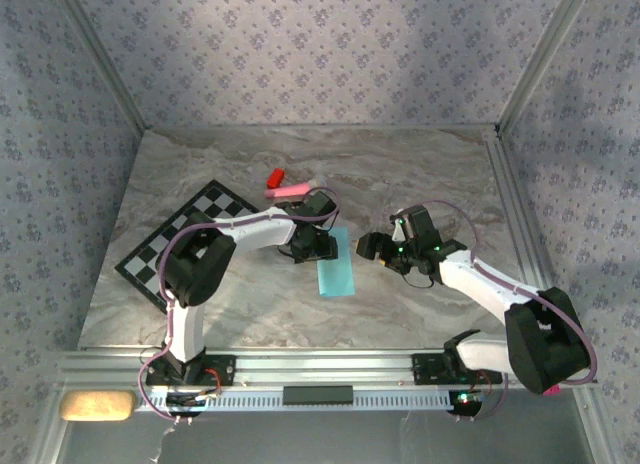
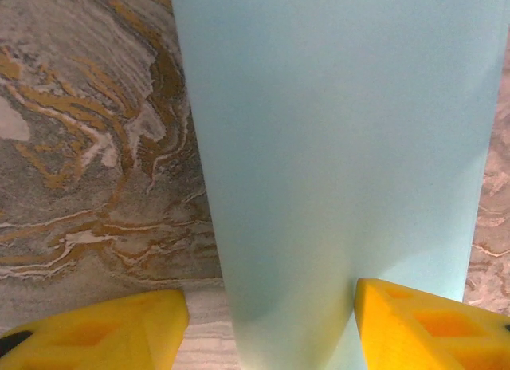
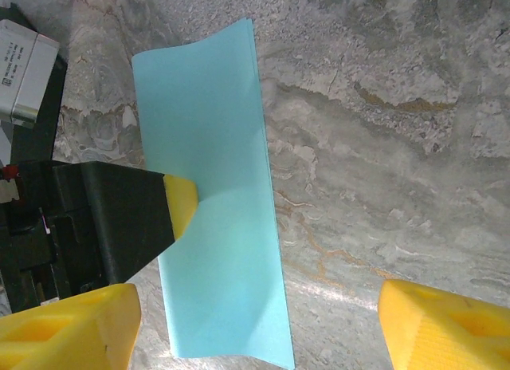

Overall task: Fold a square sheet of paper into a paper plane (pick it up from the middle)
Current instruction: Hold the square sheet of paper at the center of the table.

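Observation:
The square sheet of paper lies light blue in the middle of the marble table, folded into a long rectangle, not a pointed paper plane. Its upper layer bows up a little. My left gripper stands open at the middle of the sheet's long left edge. In the left wrist view the paper runs between the yellow fingers; the right finger rests on it and the left finger is on bare table. My right gripper hovers open just right of the sheet, holding nothing.
A black-and-white checkered mat lies at the left. A pink stick toy with a red piece sits behind the left gripper. A tan sponge rests by the front rail. Patterned walls close three sides.

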Controlling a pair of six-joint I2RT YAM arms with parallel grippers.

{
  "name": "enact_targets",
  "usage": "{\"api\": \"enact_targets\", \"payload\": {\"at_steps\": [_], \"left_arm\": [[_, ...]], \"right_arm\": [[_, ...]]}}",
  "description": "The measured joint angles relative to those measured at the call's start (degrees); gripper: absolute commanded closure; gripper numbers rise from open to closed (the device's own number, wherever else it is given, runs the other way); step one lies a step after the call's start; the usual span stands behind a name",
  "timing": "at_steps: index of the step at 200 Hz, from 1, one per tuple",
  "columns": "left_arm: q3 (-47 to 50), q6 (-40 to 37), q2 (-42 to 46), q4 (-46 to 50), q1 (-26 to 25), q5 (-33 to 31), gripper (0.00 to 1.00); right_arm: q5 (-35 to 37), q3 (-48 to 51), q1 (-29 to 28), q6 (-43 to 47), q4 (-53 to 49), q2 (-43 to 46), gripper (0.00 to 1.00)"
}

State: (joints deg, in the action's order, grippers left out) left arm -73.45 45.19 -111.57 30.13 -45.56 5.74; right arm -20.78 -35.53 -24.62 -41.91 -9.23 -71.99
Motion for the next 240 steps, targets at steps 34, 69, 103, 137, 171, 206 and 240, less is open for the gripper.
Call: {"api": "enact_targets", "payload": {"at_steps": [34,69,103,137,171,206,240], "left_arm": [[-0.72,-0.17,-0.37,0.79,-0.2,-0.2,0.37],[-2.05,-0.17,-1.2,2.34,-0.44,-0.92,0.37],[-2.43,-0.17,-1.44,2.8,-0.74,-1.95,0.37],[-2.45,-0.15,-1.44,2.8,-0.74,-2.12,0.37],[-2.43,-0.15,-1.44,2.8,-0.92,-2.29,0.37],[-2.43,-0.15,-1.46,2.8,-0.96,-2.4,0.37],[-2.43,-0.15,-1.46,2.8,-0.96,-2.4,0.37]], "right_arm": [[0.42,0.02,0.0,0.0,0.0,0.39,0.2],[0.44,0.02,0.0,0.0,-0.02,0.74,0.2],[0.46,0.02,0.0,-0.02,-0.02,0.74,0.2],[0.61,0.02,0.0,-0.02,0.0,0.74,0.2],[0.52,0.02,-0.02,-0.09,0.07,0.07,0.29],[-1.99,0.07,0.0,-1.05,2.27,-3.61,0.67],[-4.76,-0.13,-0.02,-2.12,5.42,-8.39,0.91]]}}
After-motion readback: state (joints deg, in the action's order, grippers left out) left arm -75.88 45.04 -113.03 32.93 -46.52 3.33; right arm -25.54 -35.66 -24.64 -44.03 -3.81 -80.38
